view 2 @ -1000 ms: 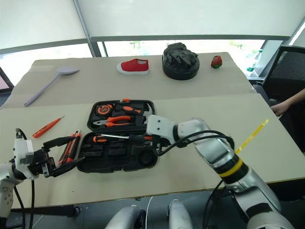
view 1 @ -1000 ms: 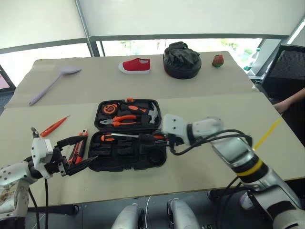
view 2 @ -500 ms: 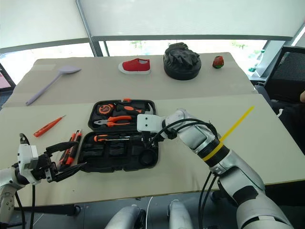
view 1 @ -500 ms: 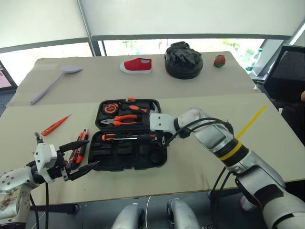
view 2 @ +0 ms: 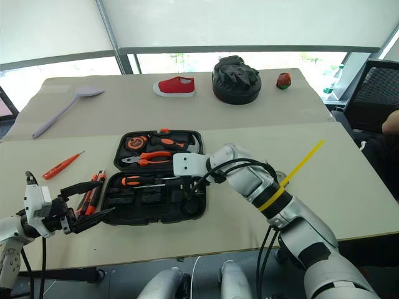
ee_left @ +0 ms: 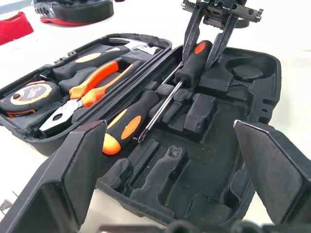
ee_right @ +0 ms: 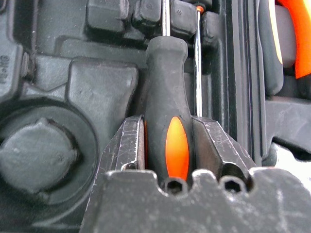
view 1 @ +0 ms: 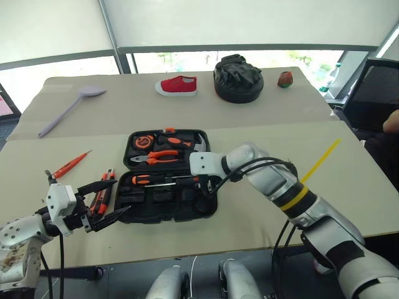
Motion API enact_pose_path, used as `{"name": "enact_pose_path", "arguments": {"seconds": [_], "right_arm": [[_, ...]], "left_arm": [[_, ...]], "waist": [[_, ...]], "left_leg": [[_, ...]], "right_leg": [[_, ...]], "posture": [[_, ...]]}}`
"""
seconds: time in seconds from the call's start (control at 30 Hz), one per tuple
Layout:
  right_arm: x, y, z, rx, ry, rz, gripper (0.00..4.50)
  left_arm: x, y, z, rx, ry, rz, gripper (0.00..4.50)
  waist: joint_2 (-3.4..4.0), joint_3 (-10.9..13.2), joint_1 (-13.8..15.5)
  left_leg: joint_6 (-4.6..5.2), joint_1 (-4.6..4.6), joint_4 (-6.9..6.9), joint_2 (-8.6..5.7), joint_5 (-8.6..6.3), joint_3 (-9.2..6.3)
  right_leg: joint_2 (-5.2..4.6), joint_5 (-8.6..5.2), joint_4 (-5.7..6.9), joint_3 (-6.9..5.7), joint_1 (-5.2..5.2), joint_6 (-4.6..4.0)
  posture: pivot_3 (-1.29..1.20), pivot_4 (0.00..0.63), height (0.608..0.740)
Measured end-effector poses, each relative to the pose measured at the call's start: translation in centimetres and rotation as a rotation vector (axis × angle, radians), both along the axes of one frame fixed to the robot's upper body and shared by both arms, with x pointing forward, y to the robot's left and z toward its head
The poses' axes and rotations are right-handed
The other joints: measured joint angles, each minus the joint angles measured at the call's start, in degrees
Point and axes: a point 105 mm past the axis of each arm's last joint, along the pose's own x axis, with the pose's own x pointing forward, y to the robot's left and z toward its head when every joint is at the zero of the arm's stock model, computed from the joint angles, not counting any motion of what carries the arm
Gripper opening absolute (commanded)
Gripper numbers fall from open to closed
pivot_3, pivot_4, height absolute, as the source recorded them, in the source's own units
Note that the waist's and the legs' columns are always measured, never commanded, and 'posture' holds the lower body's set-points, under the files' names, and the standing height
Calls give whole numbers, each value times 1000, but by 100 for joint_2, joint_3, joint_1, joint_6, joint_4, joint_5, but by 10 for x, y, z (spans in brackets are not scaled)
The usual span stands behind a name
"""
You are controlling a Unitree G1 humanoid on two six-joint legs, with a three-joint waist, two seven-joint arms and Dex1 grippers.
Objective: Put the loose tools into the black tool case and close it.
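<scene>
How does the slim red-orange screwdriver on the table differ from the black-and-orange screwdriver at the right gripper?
The slim red-orange screwdriver lies loose on the beige table, left of the black plastic tool case. The black-and-orange screwdriver at the right gripper is inside the case's near half. The first has a thin, one-coloured handle, while the second has a thick black handle with an orange inlay. Both have thin shafts.

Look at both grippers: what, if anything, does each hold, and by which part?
The right gripper straddles a screwdriver at its handle, over the case; whether it grips cannot be told. The left gripper is open and holds nothing.
</scene>
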Motion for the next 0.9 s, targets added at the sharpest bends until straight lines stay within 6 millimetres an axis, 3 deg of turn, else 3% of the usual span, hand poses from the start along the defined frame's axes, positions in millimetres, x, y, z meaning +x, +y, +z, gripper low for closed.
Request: {"name": "enact_pose_path", "arguments": {"seconds": [0.1,0.33,0.43,0.47,0.57,0.7,0.9], "right_arm": [[2,-1,9,40,-18,20,3690],[-7,-2,54,234,72,157,3690],[-9,7,61,366,104,188,3012],[-11,14,61,439,122,190,2567],[-12,26,45,492,129,189,1582],[-2,22,22,418,34,173,288],[0,26,-7,378,28,160,130]], "left_arm": [[0,0,0,-2,0,4,4500],[1,0,-1,-2,0,10,4500],[1,-1,0,0,-11,11,4500],[2,-1,0,-1,-15,13,4500],[3,-2,0,-4,-19,15,4500],[4,-2,0,-3,-17,19,4500],[4,-1,-1,8,-15,24,4500]], "waist": [[0,0,1],[0,0,-5],[0,0,-13],[0,0,-16],[0,0,-16],[1,1,-1],[1,0,-16]], "left_leg": [[0,0,-1,0,0,0],[1,0,-2,1,-1,0],[1,1,-3,3,-1,0],[-1,3,-3,7,-2,0],[-10,2,-4,9,1,0],[-13,1,-2,2,3,2],[-18,1,-5,3,6,2]], "right_leg": [[2,0,-1,0,0,0],[3,0,-2,0,0,0],[0,1,-1,3,0,-2],[0,3,0,4,0,-6],[4,6,9,3,-9,-9],[8,6,9,1,-8,-9],[10,6,18,3,-20,-11]], "posture": [[0,150,740],[0,150,740],[0,150,740],[0,150,740],[0,150,740],[0,150,740],[0,150,740]]}}
